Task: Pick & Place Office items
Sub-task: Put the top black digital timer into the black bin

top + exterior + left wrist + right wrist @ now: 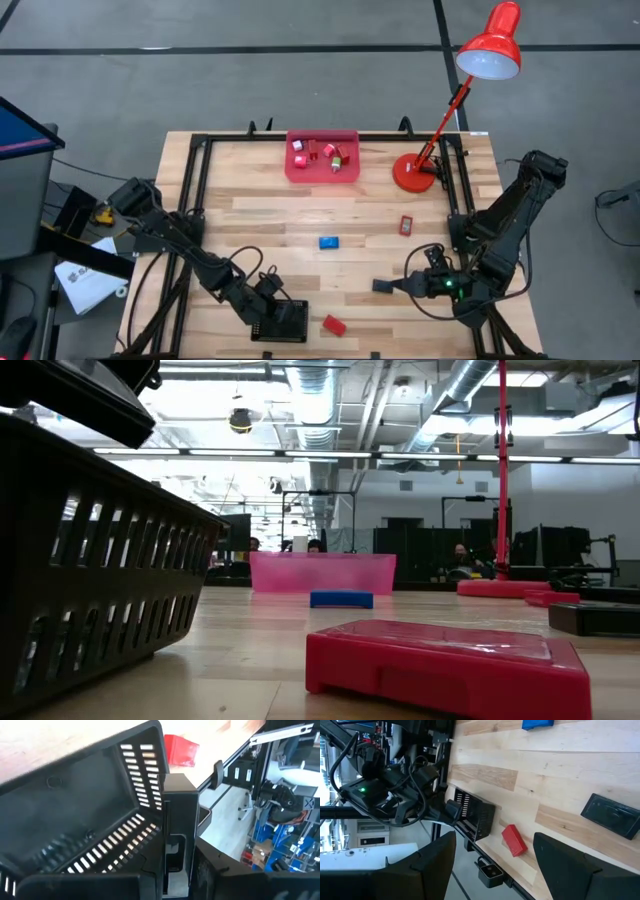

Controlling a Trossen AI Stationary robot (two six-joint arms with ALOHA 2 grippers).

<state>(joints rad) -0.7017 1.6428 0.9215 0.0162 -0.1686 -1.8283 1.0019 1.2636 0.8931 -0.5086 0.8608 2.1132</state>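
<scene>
Lower left of the high view, the left hand [272, 312] is clamped on a black object above a black basket [281, 322]. A red block [334, 325] lies just beside it. Lower right, the right hand [397, 287] hangs wide, empty, near a black rectangle [383, 286]. Mid-surface sits a blue block [329, 241].

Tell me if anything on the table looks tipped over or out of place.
Yes. A black object above the black basket at the near edge is held up off the wood, gripped by the left claw. A red block and a blue block lie loose outside the pink bin.

Lab: exposed ceiling ducts [450, 400], monitors [555, 545], strip lights [230, 452]
</scene>
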